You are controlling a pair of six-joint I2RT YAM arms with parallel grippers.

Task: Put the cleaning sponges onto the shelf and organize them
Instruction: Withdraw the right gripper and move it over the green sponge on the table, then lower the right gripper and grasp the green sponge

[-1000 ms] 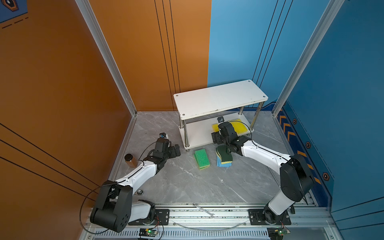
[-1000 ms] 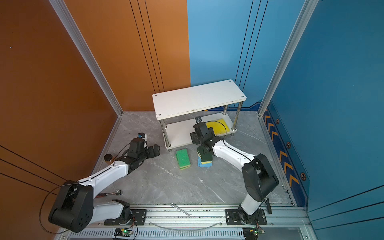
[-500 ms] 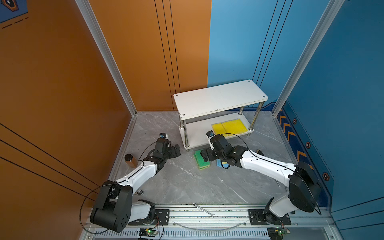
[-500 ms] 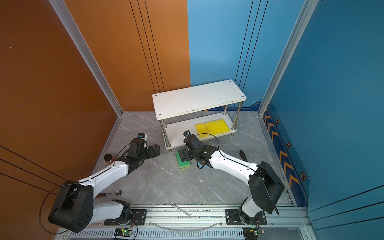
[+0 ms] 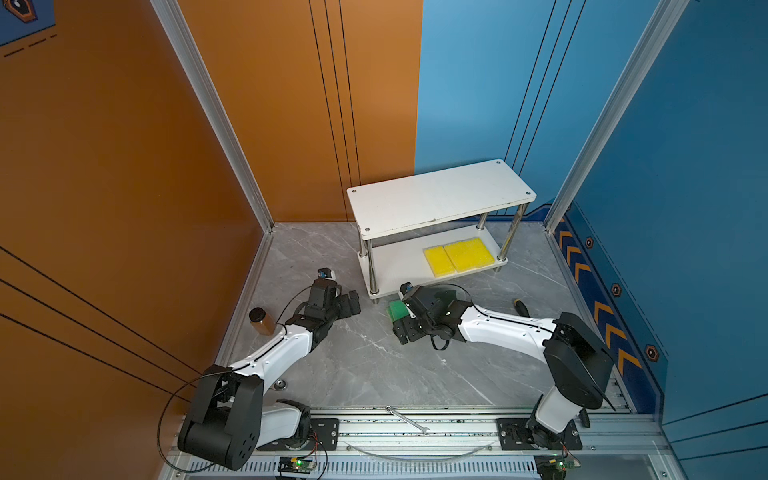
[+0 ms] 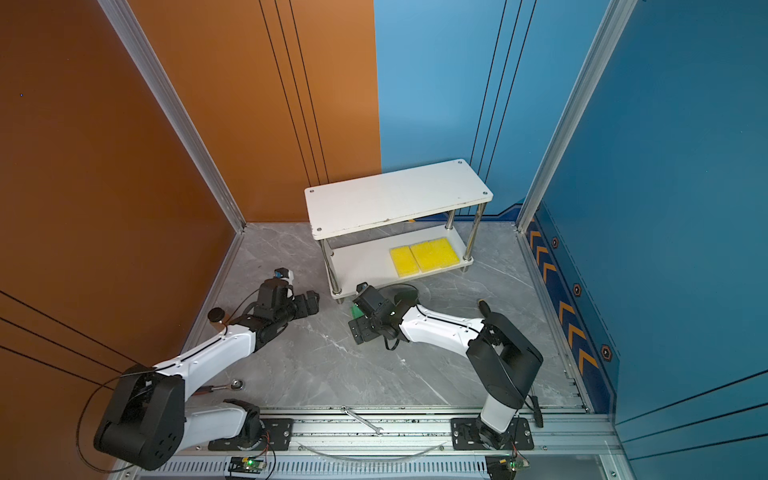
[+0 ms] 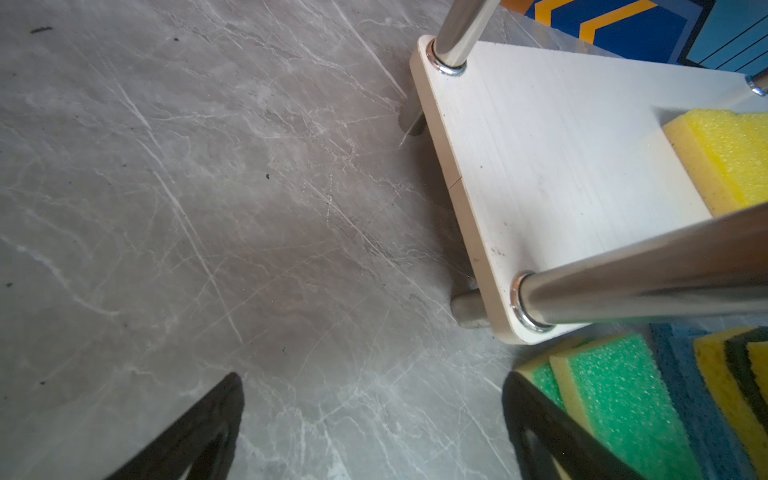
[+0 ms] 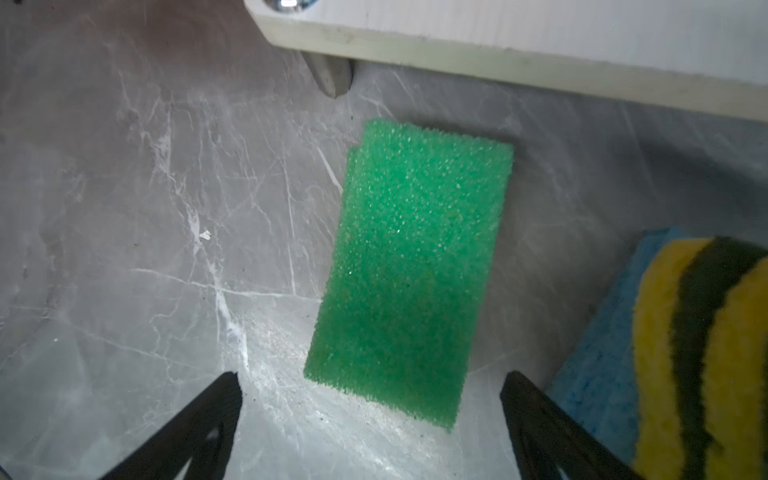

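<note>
While the green sponge [image 8: 409,270] lies flat on the grey surface [image 8: 145,249], just in front of the shelf's [image 5: 440,195] lower board and near a corner foot, we see the right end effector [image 8: 370,386] above it, jaws spread and gripping nothing. Beside it, a blue sponge [image 8: 602,353] carries wavy yellow-and-dark-green sponges [image 8: 656,332]. Three yellow sponges [image 5: 459,255] sit side by side on the lower board. We find the left end effector [image 7: 372,380] spread too, over bare surface by the shelf's end.
</note>
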